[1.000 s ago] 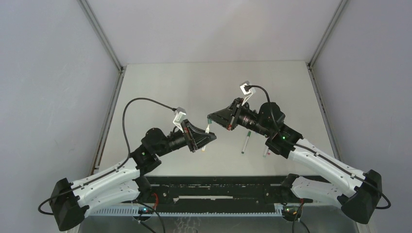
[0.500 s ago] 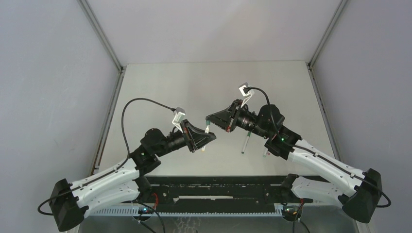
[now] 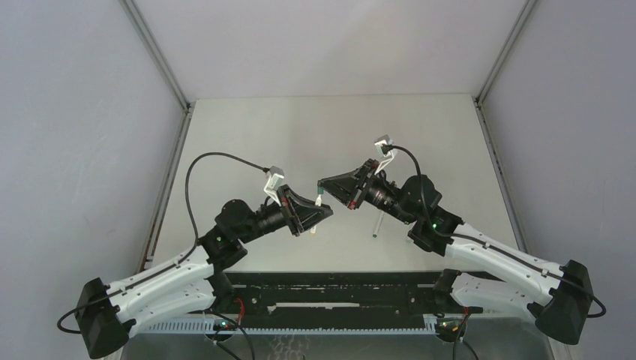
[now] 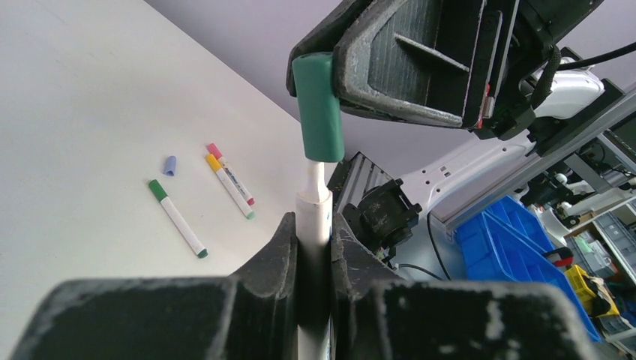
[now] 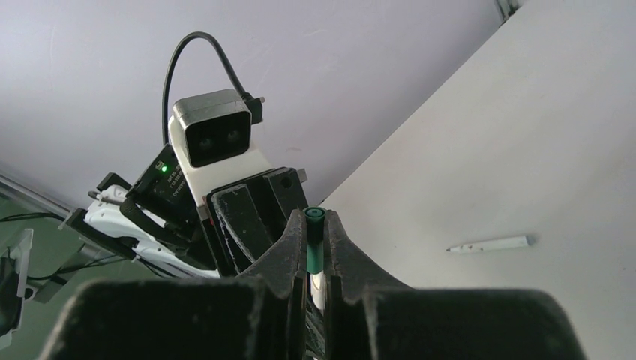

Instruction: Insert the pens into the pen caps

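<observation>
My left gripper (image 4: 313,225) is shut on a white pen (image 4: 313,206) and holds it slanted, tip up, above the table. My right gripper (image 5: 315,221) is shut on a green cap (image 5: 314,240), which shows in the left wrist view (image 4: 318,109) directly over the pen's tip. The tip sits in the cap's mouth. In the top view the two grippers (image 3: 321,212) (image 3: 322,185) meet at mid-table with the cap (image 3: 319,193) between them. The other pens and caps lie on the table.
In the left wrist view a green-ended pen (image 4: 177,217), a yellow-ended and a pink-ended pen (image 4: 229,184) and a loose blue cap (image 4: 169,165) lie on the table. Another white pen (image 5: 487,244) lies on the table in the right wrist view. One pen (image 3: 377,223) shows under the right arm.
My right gripper has moved slightly left and down with the green cap, bringing it onto the tip of the pen held by my left gripper. The left arm has barely moved.
</observation>
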You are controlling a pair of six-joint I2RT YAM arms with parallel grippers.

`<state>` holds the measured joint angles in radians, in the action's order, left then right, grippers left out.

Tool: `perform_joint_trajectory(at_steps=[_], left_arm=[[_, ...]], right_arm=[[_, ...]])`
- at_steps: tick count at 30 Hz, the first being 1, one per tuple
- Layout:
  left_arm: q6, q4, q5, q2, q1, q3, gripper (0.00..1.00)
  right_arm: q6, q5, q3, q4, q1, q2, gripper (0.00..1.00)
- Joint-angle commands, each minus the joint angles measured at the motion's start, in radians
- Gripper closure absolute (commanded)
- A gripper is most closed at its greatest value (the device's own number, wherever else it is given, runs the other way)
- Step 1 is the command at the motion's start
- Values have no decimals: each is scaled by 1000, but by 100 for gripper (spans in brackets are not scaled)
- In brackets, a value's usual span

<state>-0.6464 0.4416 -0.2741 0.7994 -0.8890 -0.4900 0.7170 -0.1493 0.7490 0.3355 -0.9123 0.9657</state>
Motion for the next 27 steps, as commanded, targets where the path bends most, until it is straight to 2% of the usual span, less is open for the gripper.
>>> perform_joint_trajectory(at_steps=[1, 10, 27], left_arm=[[-15, 141, 42, 0, 14, -54, 100], [-9, 124, 54, 0, 15, -61, 100], [-12, 113, 76, 14, 48, -76, 100]], right_arm=[[-27, -32, -16, -49, -56, 13, 100], [-89, 112, -16, -119, -111, -6, 100], [5, 96, -16, -213, -188, 11, 100]])
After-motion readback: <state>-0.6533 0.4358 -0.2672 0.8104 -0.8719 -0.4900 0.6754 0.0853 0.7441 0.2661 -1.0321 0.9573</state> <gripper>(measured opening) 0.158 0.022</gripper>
